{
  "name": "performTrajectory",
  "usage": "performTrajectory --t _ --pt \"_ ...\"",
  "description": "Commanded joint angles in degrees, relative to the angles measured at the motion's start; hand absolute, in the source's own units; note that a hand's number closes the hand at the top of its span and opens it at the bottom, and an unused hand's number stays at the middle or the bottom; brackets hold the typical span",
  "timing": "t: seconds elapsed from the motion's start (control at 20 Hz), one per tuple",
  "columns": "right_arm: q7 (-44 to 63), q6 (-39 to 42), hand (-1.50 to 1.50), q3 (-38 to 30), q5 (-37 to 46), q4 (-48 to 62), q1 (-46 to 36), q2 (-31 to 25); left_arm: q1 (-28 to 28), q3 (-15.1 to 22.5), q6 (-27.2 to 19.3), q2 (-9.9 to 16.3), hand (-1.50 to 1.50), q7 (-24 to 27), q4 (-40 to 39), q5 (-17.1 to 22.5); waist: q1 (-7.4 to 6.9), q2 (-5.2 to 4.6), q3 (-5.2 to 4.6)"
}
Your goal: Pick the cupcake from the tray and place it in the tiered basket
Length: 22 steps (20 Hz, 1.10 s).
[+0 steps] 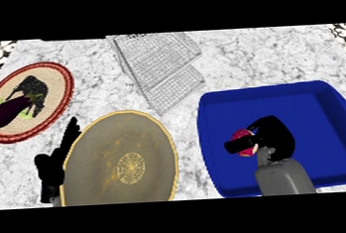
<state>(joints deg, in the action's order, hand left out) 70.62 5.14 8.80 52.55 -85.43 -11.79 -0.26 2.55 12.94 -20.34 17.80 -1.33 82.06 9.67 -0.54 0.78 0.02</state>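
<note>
Right hand (269, 136) over the blue tray (330, 130), fingers curled round the cupcake (241, 135), pink top showing. Left hand (55, 162) at the lower left, fingers straight and apart, beside the gold plate (119, 161). Wire basket (162, 69) on the marble worktop (275, 58), behind. Eggplant (11, 111) lies on the red-rimmed plate (53, 77), far left.

Blue tray (330, 130); gold-patterned olive plate (119, 161); red-rimmed beige plate (53, 77); purple eggplant (7, 111); white-grey marbled counter (275, 58).
</note>
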Motion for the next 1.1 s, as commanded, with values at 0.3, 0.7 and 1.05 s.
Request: performTrajectory --t 0.3,0.7,1.05 --pt "14.5 -4.3 1.50 22.0 2.0 5.3 -4.8 0.2 -0.9 1.1 2.0 -2.0 0.00 0.9 -3.7 -1.2 -1.00 -0.95 -0.09" --pt "14.6 -9.2 1.50 26.4 4.6 1.3 -9.0 0.2 0.0 2.3 0.5 -3.5 0.00 0.0 -2.4 -2.6 -0.44 -0.50 -0.15" --pt "14.6 -14.0 1.50 22.7 12.5 -10.0 -13.6 0.2 1.6 1.1 0.6 -2.9 0.00 -0.3 -2.3 -2.2 1.33 0.52 -0.24"
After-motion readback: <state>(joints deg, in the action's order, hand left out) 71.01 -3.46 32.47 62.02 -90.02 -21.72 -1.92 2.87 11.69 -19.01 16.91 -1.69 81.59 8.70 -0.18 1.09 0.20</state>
